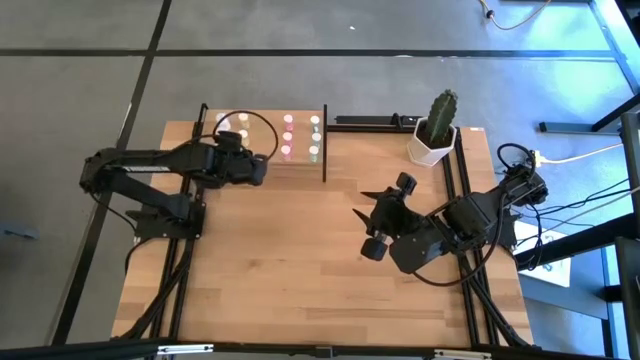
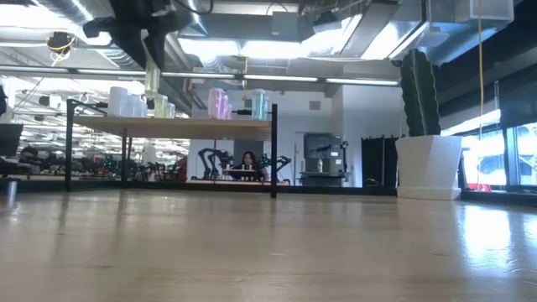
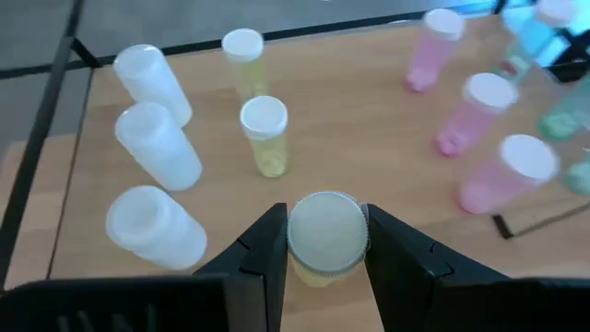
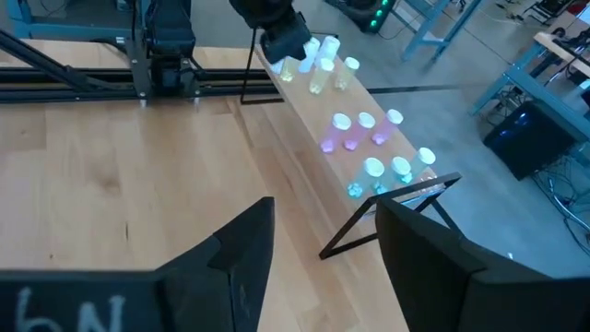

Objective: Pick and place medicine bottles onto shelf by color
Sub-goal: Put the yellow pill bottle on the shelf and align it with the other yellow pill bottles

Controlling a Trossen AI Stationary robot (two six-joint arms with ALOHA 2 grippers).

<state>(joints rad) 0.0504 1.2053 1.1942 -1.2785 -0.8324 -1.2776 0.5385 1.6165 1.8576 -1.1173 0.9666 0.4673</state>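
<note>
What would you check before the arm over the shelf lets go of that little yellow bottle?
1. Left gripper closed on the held yellow bottle: ok.
2. Bottle over the shelf, beside the other yellow bottles: ok.
3. Room between it and the white bottles and pink bottles: ok.
4. Bottle's base resting on the board: cannot tell.
5. Right gripper open, empty, clear of the shelf over the table: ok.
</note>
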